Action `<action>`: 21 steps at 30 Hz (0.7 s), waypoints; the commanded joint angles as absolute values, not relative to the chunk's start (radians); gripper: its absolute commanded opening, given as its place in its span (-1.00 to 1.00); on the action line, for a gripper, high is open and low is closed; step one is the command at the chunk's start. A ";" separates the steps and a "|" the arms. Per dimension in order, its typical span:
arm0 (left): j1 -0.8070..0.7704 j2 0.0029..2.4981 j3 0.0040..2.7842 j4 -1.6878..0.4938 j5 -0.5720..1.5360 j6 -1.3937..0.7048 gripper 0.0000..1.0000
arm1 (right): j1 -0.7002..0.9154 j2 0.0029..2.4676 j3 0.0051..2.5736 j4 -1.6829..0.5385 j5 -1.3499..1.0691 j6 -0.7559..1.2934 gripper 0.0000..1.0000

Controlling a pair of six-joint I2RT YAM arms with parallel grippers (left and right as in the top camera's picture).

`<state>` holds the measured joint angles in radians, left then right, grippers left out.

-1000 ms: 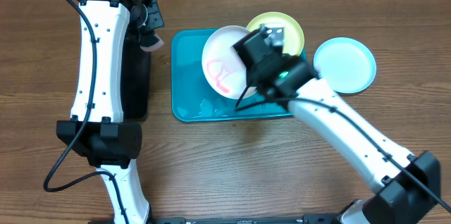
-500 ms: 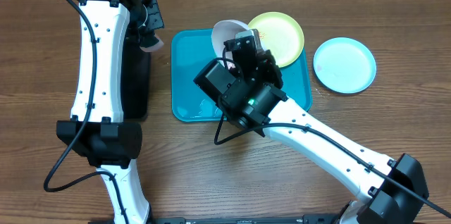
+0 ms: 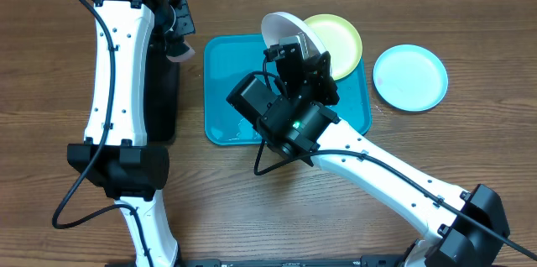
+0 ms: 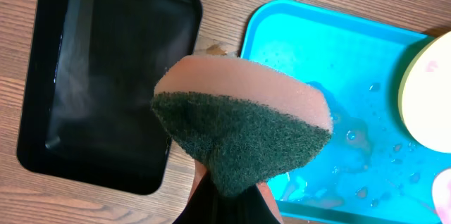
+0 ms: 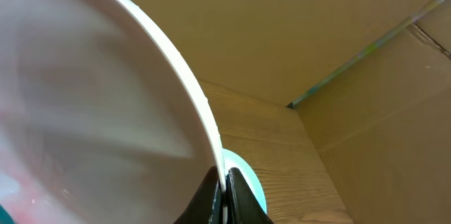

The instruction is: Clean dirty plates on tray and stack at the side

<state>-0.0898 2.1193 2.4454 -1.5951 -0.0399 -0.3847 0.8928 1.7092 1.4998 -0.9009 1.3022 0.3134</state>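
Observation:
My right gripper (image 3: 295, 49) is shut on the rim of the white plate (image 3: 289, 30) and holds it tilted up on edge above the back of the turquoise tray (image 3: 225, 91). In the right wrist view the white plate (image 5: 99, 97) fills the left, its rim pinched between the fingers (image 5: 224, 182). The yellow-green plate (image 3: 340, 40) lies at the tray's back right corner. The pale blue plate (image 3: 409, 76) lies on the table right of the tray. My left gripper (image 4: 229, 203) is shut on a sponge (image 4: 243, 125) with an orange top and green scouring face, between the black tray and the turquoise tray (image 4: 331, 62).
A smaller black tray (image 4: 106, 76) lies left of the turquoise tray, under the left arm (image 3: 117, 57). Water drops and pinkish smears wet the turquoise tray's floor (image 4: 352, 139). A cardboard wall (image 5: 317, 34) stands behind the table.
My right gripper has lifted the white plate higher above the tray, tipping it up on edge and carrying it toward the back. The left arm has not moved.

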 commanded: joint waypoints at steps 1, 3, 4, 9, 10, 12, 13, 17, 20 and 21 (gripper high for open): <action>-0.088 2.126 2.441 -1.600 -0.032 -0.366 -0.91 | 0.900 1.706 1.509 -0.895 1.346 0.317 -0.93; -0.088 2.126 2.441 -1.601 -0.032 -0.365 -0.92 | 0.900 1.706 1.509 -0.895 1.346 0.317 -0.93; -0.088 2.126 2.441 -1.601 -0.032 -0.366 -0.91 | 0.900 1.706 1.509 -0.895 1.346 0.317 -0.93; -0.088 2.126 2.441 -1.601 -0.032 -0.366 -0.92 | 0.900 1.706 1.509 -0.896 1.330 0.317 -0.93; -0.088 2.126 2.441 -1.601 -0.032 -0.366 -0.92 | 0.900 1.706 1.509 -0.897 1.301 0.317 -0.93; -0.088 2.126 2.441 -1.600 -0.032 -0.365 -0.92 | 0.900 1.706 1.509 -0.912 1.182 0.318 -0.93; -0.088 2.126 2.441 -1.601 -0.032 -0.366 -0.92 | 0.899 1.706 1.509 -0.929 1.090 0.318 -0.93; -0.088 2.126 2.441 -1.602 -0.032 -0.365 -0.92 | 0.886 1.706 1.493 -0.933 0.646 0.319 -0.93; -0.088 2.126 2.441 -1.604 -0.033 -0.365 -0.92 | 0.844 1.708 1.489 -0.917 0.422 0.401 -0.93; -0.088 2.126 2.441 -1.605 -0.033 -0.362 -0.92 | 0.828 1.708 1.489 -0.914 0.384 0.420 -0.93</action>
